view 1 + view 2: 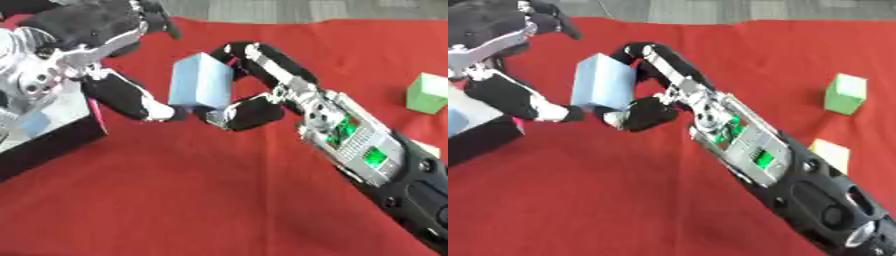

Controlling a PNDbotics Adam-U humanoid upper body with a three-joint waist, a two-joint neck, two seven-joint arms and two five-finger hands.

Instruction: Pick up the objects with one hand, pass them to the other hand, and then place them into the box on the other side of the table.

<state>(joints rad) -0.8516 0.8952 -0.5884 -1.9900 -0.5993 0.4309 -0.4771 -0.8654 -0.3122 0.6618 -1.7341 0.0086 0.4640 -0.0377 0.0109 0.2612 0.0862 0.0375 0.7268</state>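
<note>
A light blue block (201, 82) hangs upright above the red cloth (219, 190), left of centre. My right hand (293, 92) comes in from the lower right and is shut on it, fingers curled over its top right edge and thumb (249, 112) under its lower corner. My left hand (79, 30) sits at the upper left, open; its fingers arch above and left of the block without touching it, and its thumb (131, 100) reaches to the block's lower left corner. The black box (52, 145) stands at the left edge, partly hidden by the left hand.
Inside the box lies a pale blue thing (31, 122). A green cube (429, 92) stands at the far right on the cloth, and a pale yellow block (830, 154) lies beside my right forearm. Grey floor shows beyond the cloth's far edge.
</note>
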